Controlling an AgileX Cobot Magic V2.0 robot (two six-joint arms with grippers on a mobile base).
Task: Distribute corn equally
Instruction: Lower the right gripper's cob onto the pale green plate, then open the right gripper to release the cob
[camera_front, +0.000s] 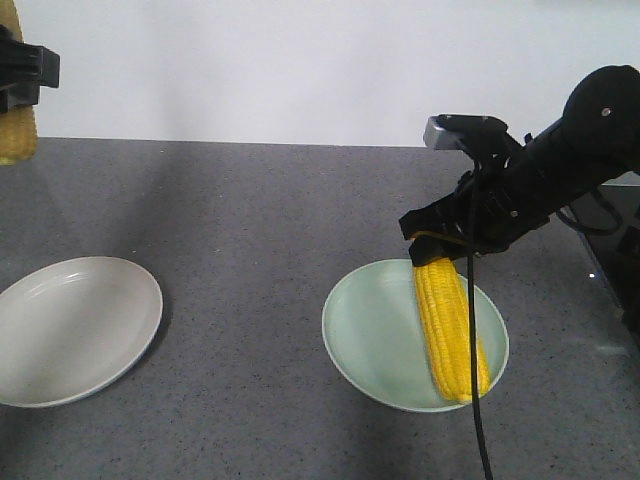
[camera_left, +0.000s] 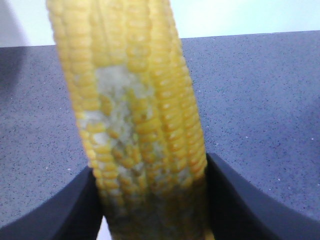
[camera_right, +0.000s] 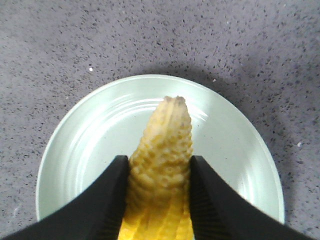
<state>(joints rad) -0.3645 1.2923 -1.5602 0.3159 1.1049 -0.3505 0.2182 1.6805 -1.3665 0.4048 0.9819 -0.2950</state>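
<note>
Jaws of the right gripper (camera_right: 159, 200) are closed on a corn cob (camera_front: 450, 335), pinching it across its width near the upper end, while the rest of the cob slants down over the green plate (camera_front: 365, 345). In the front view the lower end lies on or just above the plate's near right part; whether it actually touches the dish is hard to say. The right wrist view looks along the cob to its pale, tapered tip, with the plate's rings behind it.

Jaws of the left gripper (camera_left: 152, 200) are likewise clamped on a second cob (camera_left: 135, 100), held high at the far left edge of the front view, well above the grey table (camera_front: 250, 230) and well apart from the white plate (camera_front: 90, 300), which holds nothing. This cob has a patch of pale, dull kernels on the face turned to the camera.

Both cobs look stiff and fairly heavy for their size, so they should not bend or sag, but their round, ribbed bodies will probably roll once let go on a shallow dish. A grip across the thick part, as here, seems safest; the narrow tip offers little to hold. Kernels could bruise under hard pressure, so moderate force is likely enough.
</note>
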